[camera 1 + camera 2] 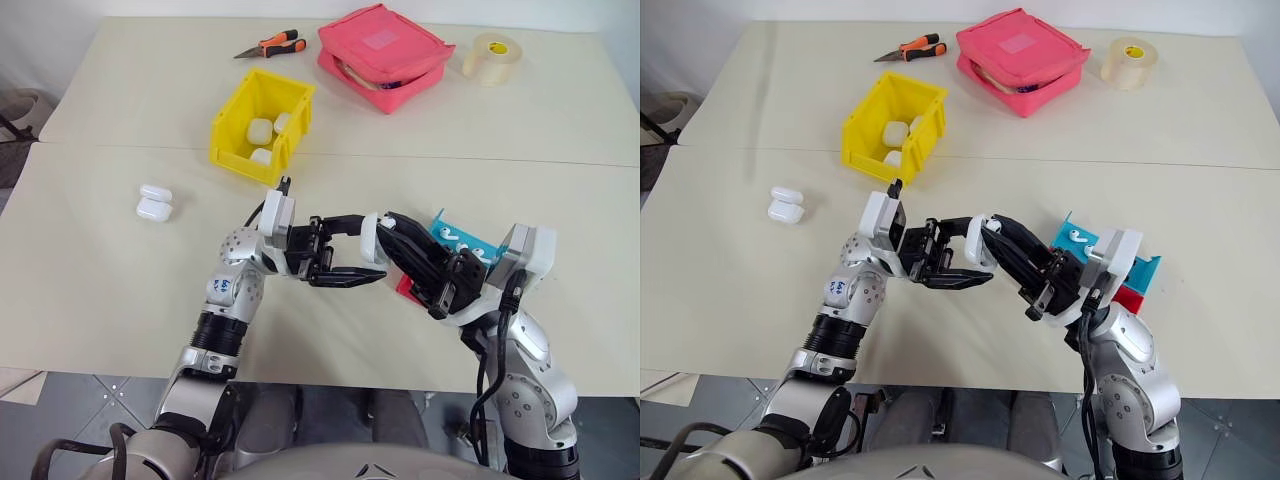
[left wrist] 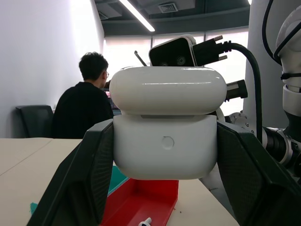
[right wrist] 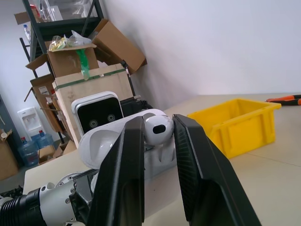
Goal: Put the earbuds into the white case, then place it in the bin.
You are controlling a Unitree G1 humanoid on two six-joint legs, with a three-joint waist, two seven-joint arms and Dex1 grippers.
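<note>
My left gripper (image 1: 368, 250) is shut on the white case (image 2: 164, 146) and holds it up above the table's front middle, with the lid (image 3: 94, 141) hinged open. My right gripper (image 3: 157, 123) is shut on one of the earbuds (image 3: 157, 129), right at the case's open top. More earbuds (image 1: 1073, 238) lie in the red-and-blue tray (image 1: 478, 243) behind my right arm. The yellow bin (image 1: 236, 118) stands further back on the left with white cases (image 1: 260, 130) inside it.
Another white case (image 1: 154, 201) lies on the table to the left. A pink pouch (image 1: 385, 55), a tape roll (image 1: 492, 57) and orange-handled pliers (image 1: 272, 46) sit at the far edge. A person (image 2: 82, 108) sits in the background.
</note>
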